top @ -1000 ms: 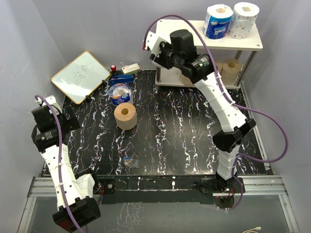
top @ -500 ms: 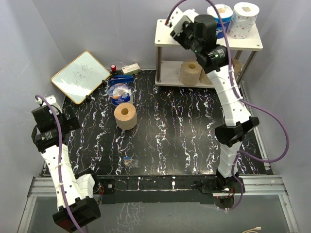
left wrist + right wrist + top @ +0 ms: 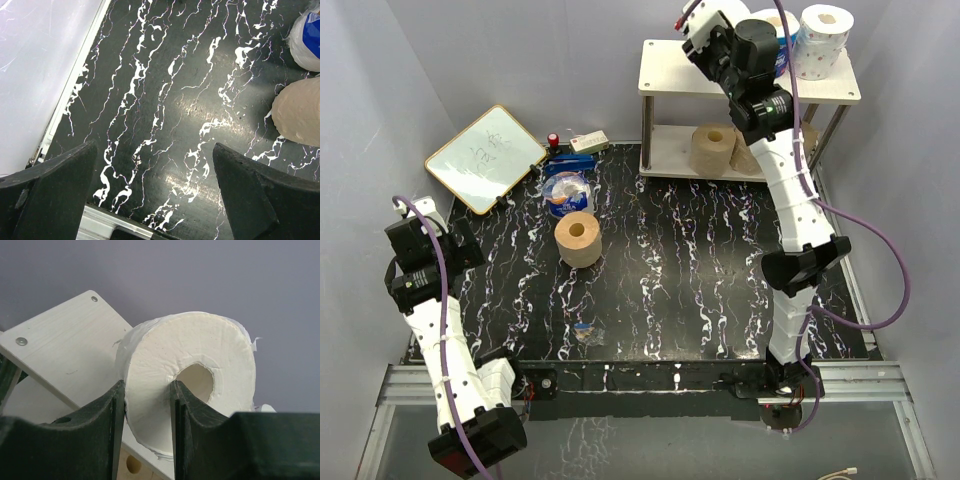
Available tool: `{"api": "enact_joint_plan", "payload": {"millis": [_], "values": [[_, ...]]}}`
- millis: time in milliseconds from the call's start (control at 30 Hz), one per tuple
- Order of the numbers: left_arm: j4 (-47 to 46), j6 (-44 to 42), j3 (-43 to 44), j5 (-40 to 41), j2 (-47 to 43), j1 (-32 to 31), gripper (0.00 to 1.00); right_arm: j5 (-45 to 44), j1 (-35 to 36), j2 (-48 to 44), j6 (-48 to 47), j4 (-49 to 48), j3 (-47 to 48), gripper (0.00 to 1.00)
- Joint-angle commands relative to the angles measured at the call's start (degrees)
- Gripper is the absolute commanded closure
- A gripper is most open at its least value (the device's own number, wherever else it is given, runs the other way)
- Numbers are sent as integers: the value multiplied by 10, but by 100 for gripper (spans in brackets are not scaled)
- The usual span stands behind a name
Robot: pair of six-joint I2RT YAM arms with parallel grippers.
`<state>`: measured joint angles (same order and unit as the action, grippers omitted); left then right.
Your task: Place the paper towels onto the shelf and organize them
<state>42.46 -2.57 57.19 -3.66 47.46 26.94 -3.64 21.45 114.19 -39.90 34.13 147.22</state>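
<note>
My right gripper point(image 3: 146, 410) is shut on the plain white paper towel roll point(image 3: 200, 365), one finger in its hollow core and one on its outer side. It holds the roll over the left part of the shelf's top board point(image 3: 65, 347). On that top board point(image 3: 670, 70) stand a blue-wrapped roll point(image 3: 782, 45) and a dotted white roll point(image 3: 823, 40). Tan rolls point(image 3: 713, 148) sit on the lower tier. Another tan roll point(image 3: 579, 240) stands on the table. My left gripper point(image 3: 155, 192) hangs open over the table's left side, empty.
A framed whiteboard point(image 3: 485, 157) leans at the back left. A clear-wrapped blue and white bundle point(image 3: 566, 193) lies just behind the tan roll on the table. Small red and white items point(image 3: 575, 142) sit by the back wall. A small scrap point(image 3: 586, 330) lies near the front.
My right arm has lifted the white roll from in front of the shelf up to the top board and swung right. The left arm has stayed still.
</note>
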Motion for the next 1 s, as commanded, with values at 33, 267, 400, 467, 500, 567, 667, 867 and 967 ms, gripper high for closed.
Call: {"api": "enact_joint_plan", "payload": {"millis": [33,267,400,467,500,567,667,867,967], "values": [[0,-4,-1,-7,-1,5,2,11,-38,14,12,-91,8,100],[0,-4,-1,-7,2,5,2,22,-49,28,21,-105,6,100],[0,-4,-1,-7,2,4,2,19,-49,35,20,-110,6,100],[0,-4,-2,-8,3,5,2,16,-49,37,20,-111,6,100],[0,-4,-1,-8,3,5,2,14,-50,38,20,-113,6,99],[0,-4,-1,-7,4,4,2,14,-51,38,20,-114,5,91],[0,-4,-1,-8,4,5,2,11,-51,35,20,-124,1,71],[0,-4,-1,-8,4,5,2,5,-53,29,17,-148,-7,50],[0,-4,-1,-7,3,5,2,2,-53,30,11,-154,-7,45]]}}
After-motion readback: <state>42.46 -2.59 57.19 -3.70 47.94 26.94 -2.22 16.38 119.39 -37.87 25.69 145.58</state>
